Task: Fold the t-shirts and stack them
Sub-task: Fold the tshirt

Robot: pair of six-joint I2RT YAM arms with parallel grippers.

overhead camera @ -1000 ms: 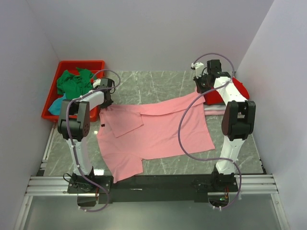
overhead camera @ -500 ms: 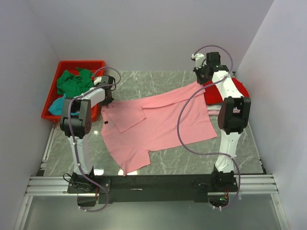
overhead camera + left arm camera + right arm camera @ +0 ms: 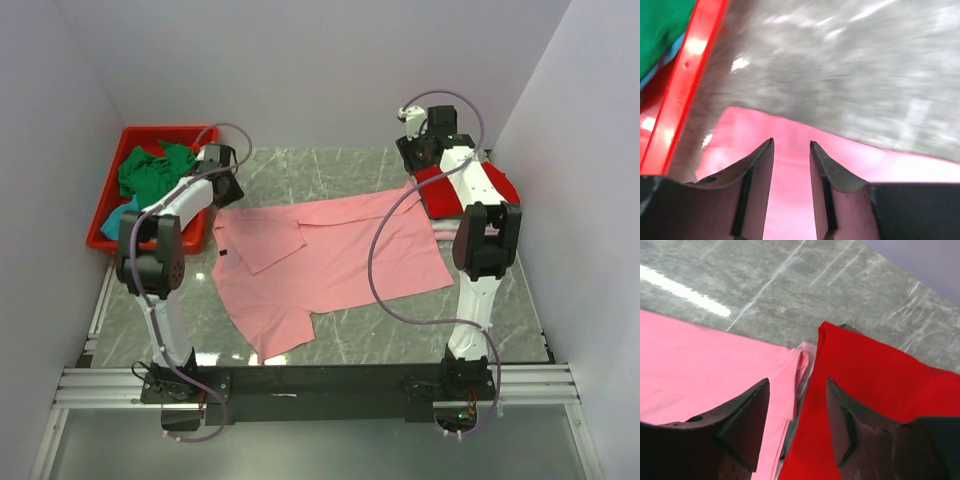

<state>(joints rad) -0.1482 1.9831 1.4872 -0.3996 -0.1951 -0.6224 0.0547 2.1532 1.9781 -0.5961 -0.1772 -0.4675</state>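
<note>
Top: noted salmon pink t-shirt (image 3: 330,260) spread flat on grey surface (image 3: 330,175), reaching from left pincer (image 3: 226,192) to right pincer (image 3: 418,172); green t-shirt (image 3: 150,175) in red bin (image 3: 150,133) left of left pincer | Left wrist: found fingers slightly apart, gripping nothing, pink cloth beneath | Right wrist: found fingers apart over pink hem, red t-shirt (image 3: 865,390) under right finger.
</note>
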